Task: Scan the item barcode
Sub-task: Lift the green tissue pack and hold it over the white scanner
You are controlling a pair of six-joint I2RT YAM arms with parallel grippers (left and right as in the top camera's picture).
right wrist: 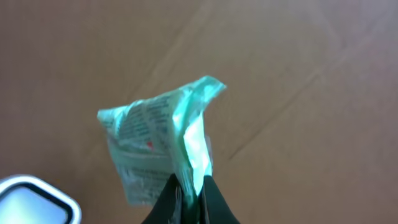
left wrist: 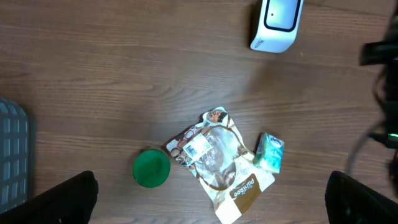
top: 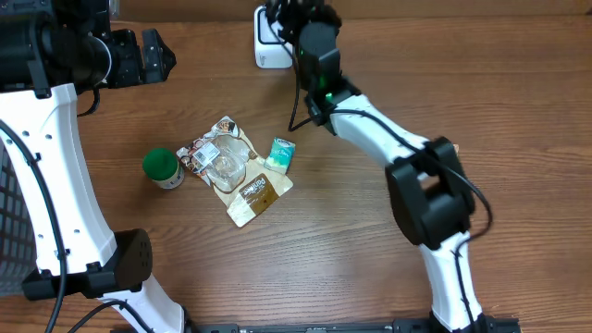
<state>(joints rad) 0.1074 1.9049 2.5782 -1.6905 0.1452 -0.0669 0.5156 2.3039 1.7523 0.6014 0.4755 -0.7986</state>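
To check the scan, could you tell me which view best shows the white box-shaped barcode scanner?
Left wrist: the white barcode scanner shows unobstructed. Overhead, the right gripper covers part; right wrist catches one corner.

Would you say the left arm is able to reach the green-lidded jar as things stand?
Probably yes: the left pincer is open and empty, and nothing covers the green-lidded jar; only the pouches beside it crowd one side.
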